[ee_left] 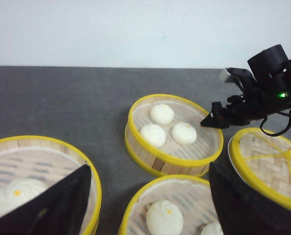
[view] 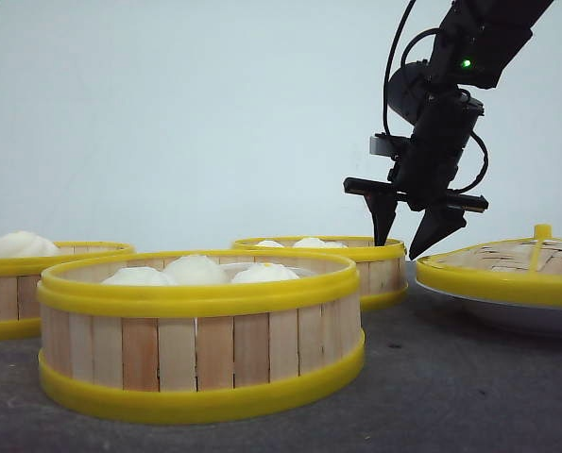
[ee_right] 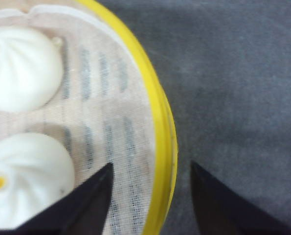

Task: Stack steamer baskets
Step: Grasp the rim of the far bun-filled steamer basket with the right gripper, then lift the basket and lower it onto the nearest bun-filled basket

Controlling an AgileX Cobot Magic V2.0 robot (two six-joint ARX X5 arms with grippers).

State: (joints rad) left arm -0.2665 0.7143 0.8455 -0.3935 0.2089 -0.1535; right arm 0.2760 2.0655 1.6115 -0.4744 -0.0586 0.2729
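Three steamer baskets of buns on the grey bench (view: 469,377), right fingers (view: 411,229) spread, straddling the rear basket's (view: 380,260) rim, left fingers (ee_left: 150,205) apart, holding nothing

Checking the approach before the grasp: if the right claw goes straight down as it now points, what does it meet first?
Likely the yellow rim of the far steamer basket: the right claw is open, one finger on each side.

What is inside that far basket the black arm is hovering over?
The far steamer basket holds three white buns on a pale liner. The right gripper hangs over its rim with open fingers, one inside and one outside. What lies under the liner is covered.
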